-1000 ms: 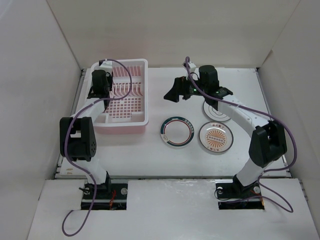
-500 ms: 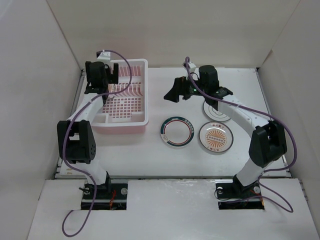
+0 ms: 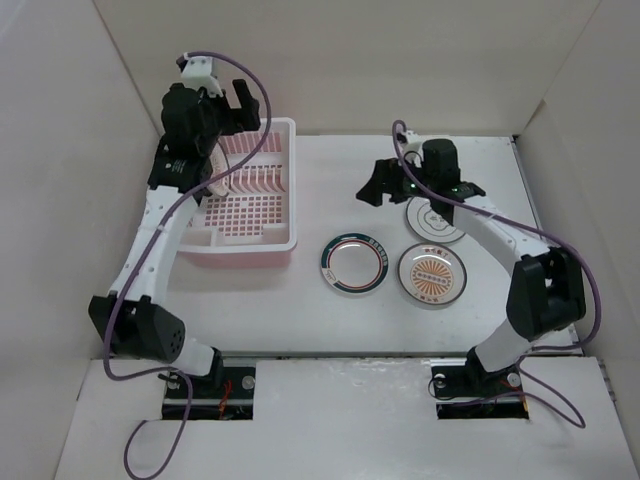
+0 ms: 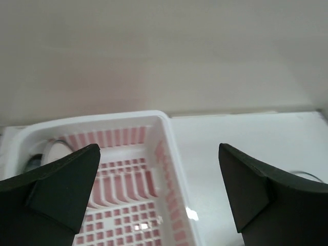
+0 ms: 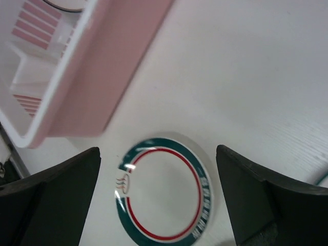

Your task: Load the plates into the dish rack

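Note:
The pale pink dish rack [image 3: 262,205] sits at the back left of the table. A plate [image 4: 53,152] stands on edge in its far left corner. My left gripper [image 3: 228,112] hangs open above the rack's far end, with nothing between its fingers. Three plates lie flat on the table: a green-rimmed one [image 3: 354,263], an orange sunburst one [image 3: 432,274], and a grey-rimmed one [image 3: 432,220] partly under my right arm. My right gripper [image 3: 372,190] is open and empty, above and behind the green-rimmed plate [image 5: 161,197].
White walls close the table in at the back and on both sides. The rack's near right corner [image 5: 97,77] lies just left of the green-rimmed plate. Purple cables loop off both arms.
My left gripper opened, then rose out of the rack towards the back wall, leaving a plate standing inside. My right gripper shifted slightly right, still open.

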Action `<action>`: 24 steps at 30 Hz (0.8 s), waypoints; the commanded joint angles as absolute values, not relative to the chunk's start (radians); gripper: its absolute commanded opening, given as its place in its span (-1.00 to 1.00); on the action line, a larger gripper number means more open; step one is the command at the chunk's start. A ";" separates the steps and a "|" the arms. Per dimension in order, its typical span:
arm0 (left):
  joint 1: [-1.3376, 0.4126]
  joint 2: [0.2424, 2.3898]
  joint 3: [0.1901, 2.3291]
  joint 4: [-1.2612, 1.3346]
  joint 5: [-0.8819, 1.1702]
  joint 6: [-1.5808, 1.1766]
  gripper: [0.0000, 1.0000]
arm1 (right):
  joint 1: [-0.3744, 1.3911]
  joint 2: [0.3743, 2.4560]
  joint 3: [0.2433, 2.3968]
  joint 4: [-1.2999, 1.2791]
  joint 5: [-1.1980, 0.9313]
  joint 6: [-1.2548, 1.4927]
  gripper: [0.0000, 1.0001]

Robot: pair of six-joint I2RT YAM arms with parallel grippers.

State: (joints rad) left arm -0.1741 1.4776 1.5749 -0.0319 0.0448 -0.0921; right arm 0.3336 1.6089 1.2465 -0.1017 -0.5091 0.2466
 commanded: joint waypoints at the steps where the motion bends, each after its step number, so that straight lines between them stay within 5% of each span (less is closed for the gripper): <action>1: -0.195 1.390 1.522 -0.077 0.331 -0.250 1.00 | 0.224 1.620 1.201 -0.098 -0.693 0.167 0.96; 10: -0.468 1.269 1.525 -0.182 0.167 -0.179 1.00 | 0.179 1.911 1.478 -0.362 -0.792 -0.066 0.79; 17: -0.523 1.258 1.603 -0.265 0.118 -0.179 1.00 | 0.225 2.120 1.682 -0.555 -0.771 -0.162 0.69; 24: -0.523 1.212 1.603 -0.265 0.097 -0.179 1.00 | 0.258 2.154 1.638 -0.581 -0.825 -0.209 0.65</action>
State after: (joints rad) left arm -0.5201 1.2655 1.5585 -0.2832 0.1211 -0.1787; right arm 0.2321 2.1685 1.6489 -0.5468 -0.7689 -0.1501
